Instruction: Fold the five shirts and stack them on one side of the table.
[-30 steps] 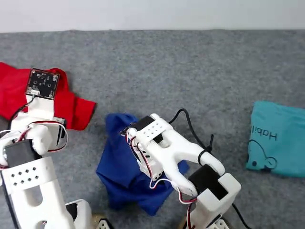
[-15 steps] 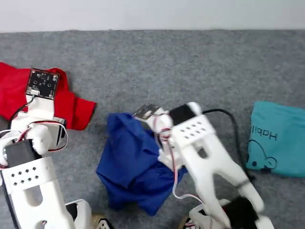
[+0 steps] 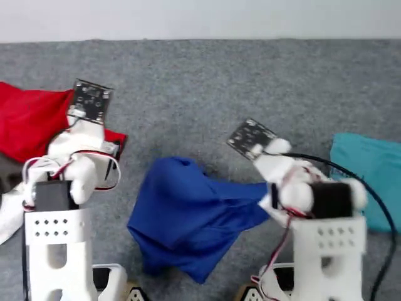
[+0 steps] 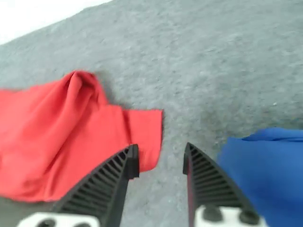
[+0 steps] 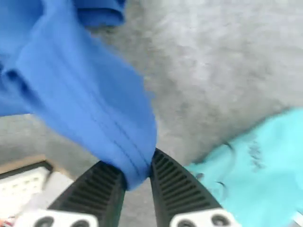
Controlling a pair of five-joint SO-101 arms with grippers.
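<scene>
A blue shirt (image 3: pixel 188 213) lies bunched in the middle of the grey table, one edge pulled up and to the right. My right gripper (image 5: pixel 138 176) is shut on that blue shirt (image 5: pixel 85 94), lifting its fabric above the table. A red shirt (image 3: pixel 31 122) lies crumpled at the far left, and a folded teal shirt (image 3: pixel 369 179) rests at the right edge. My left gripper (image 4: pixel 157 158) hangs open above the table between the red shirt (image 4: pixel 66 127) and the blue shirt (image 4: pixel 265 165), holding nothing. The teal shirt (image 5: pixel 251 175) lies just beyond the right gripper.
The grey felt table (image 3: pixel 207 81) has free room across its far half. A white wall strip (image 3: pixel 200 19) runs behind the table's far edge. Both arm bases (image 3: pixel 56 251) stand at the near edge.
The right arm swung from left of centre to the right, dragging the blue shirt's edge with it and stretching it out. The left arm moved to the right, off the red shirt.
</scene>
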